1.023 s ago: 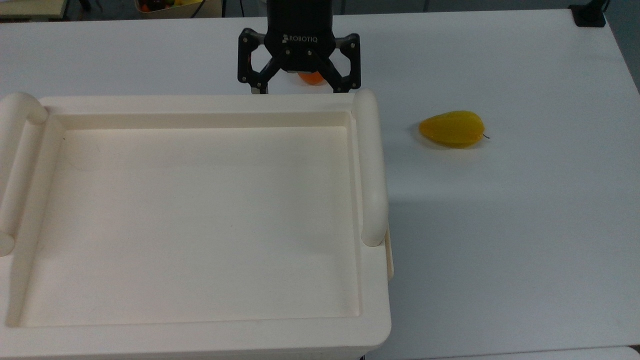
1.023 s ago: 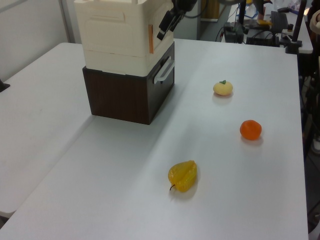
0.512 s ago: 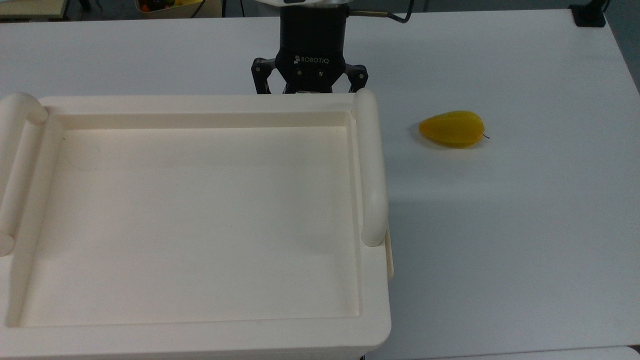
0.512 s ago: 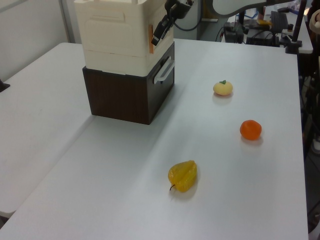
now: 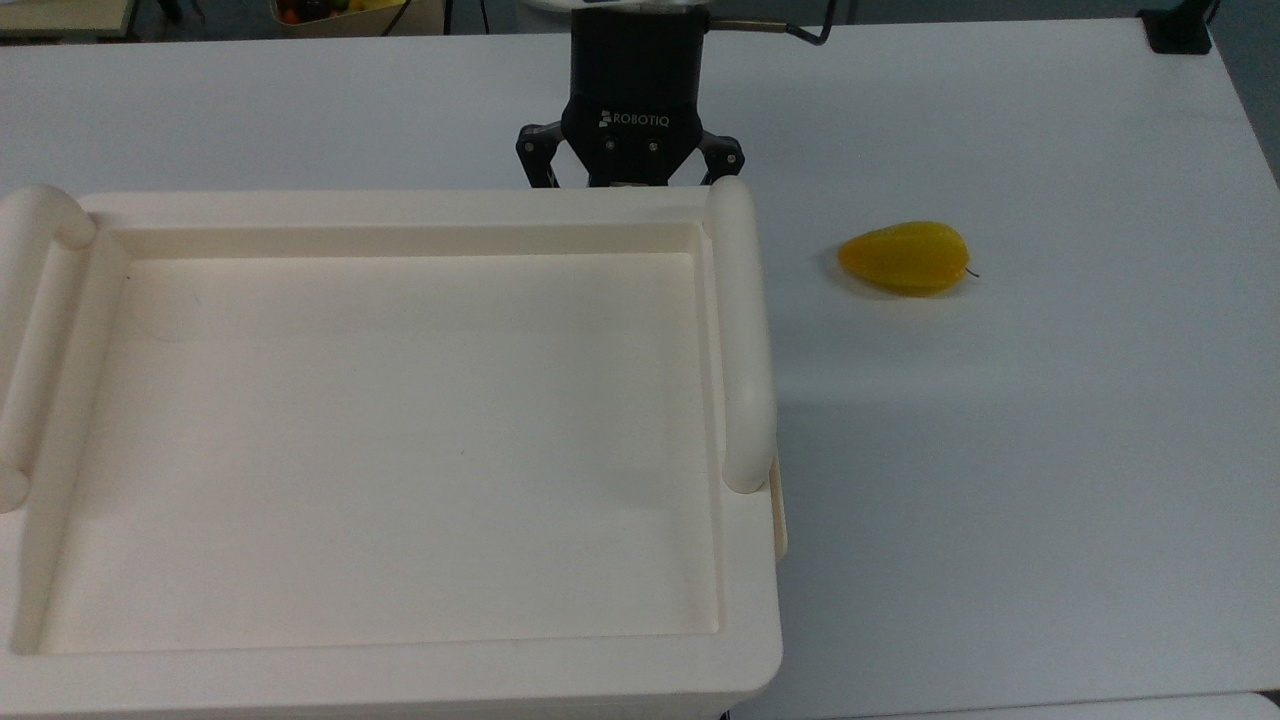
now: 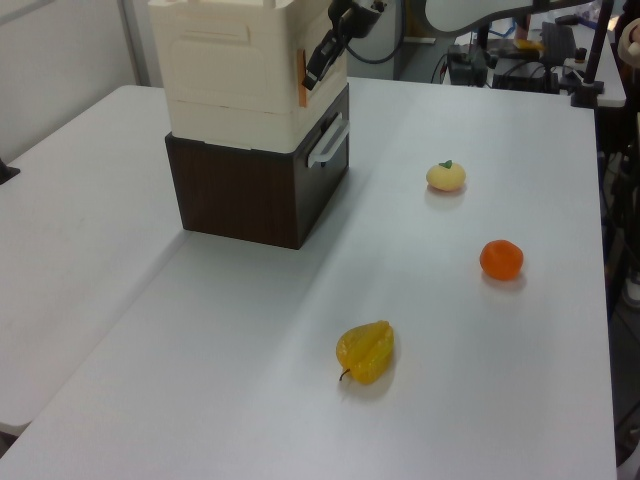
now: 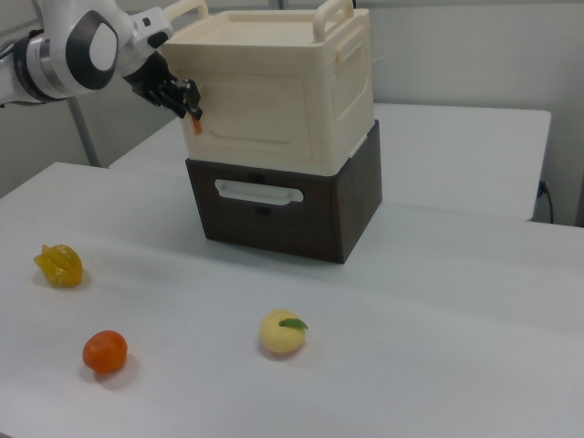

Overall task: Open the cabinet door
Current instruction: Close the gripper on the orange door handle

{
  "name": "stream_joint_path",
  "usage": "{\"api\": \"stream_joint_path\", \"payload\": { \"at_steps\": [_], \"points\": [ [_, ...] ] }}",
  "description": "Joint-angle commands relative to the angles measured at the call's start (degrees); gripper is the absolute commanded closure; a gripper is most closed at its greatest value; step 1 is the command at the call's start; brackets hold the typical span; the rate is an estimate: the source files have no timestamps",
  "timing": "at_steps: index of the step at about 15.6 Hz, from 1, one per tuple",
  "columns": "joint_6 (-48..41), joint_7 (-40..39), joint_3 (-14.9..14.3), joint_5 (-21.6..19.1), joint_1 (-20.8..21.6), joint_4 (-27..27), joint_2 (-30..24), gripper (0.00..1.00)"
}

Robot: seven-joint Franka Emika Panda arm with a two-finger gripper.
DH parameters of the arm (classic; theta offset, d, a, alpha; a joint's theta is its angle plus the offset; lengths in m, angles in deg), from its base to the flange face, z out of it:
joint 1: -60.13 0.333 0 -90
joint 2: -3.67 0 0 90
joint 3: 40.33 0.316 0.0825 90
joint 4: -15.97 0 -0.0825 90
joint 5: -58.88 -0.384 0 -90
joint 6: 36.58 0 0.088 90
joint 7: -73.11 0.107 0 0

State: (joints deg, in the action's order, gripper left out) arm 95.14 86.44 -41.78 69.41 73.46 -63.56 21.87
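Observation:
The cream cabinet [image 7: 274,114] stands on a dark brown base. Its door is the cream front panel facing the right view, lying flush and shut, with a small orange tab [image 7: 195,119] at the right view's left edge. The tab [image 6: 301,78] also shows on the cabinet's corner in the left view. My black gripper [image 7: 182,96] sits right at that tab, just above it. In the left view the gripper [image 6: 320,65] hangs beside the tab. In the top view the gripper [image 5: 632,165] dips behind the far rim of the recessed tray top [image 5: 400,220].
A rounded tube handle [image 5: 742,330] runs along the tray's right side. A white drawer handle [image 7: 258,192] is on the brown base. On the white table lie a yellow fruit [image 5: 905,258], an orange [image 6: 501,259] and a pale peach [image 6: 445,176].
The gripper has stayed beside the orange tab, shifting slightly toward the top view's right. Over the last half second it barely moved.

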Motion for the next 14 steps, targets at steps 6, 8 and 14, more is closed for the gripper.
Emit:
{"api": "stream_joint_path", "payload": {
  "at_steps": [6,8,14],
  "points": [
    [2.75,1.44,-0.23,1.51,1.08,0.95,0.78,0.66],
    [3.1,1.44,-0.31,1.86,1.08,0.95,1.05,0.76],
    [2.4,1.17,-0.31,3.09,1.08,0.6,0.52,0.91]
  ]
}}
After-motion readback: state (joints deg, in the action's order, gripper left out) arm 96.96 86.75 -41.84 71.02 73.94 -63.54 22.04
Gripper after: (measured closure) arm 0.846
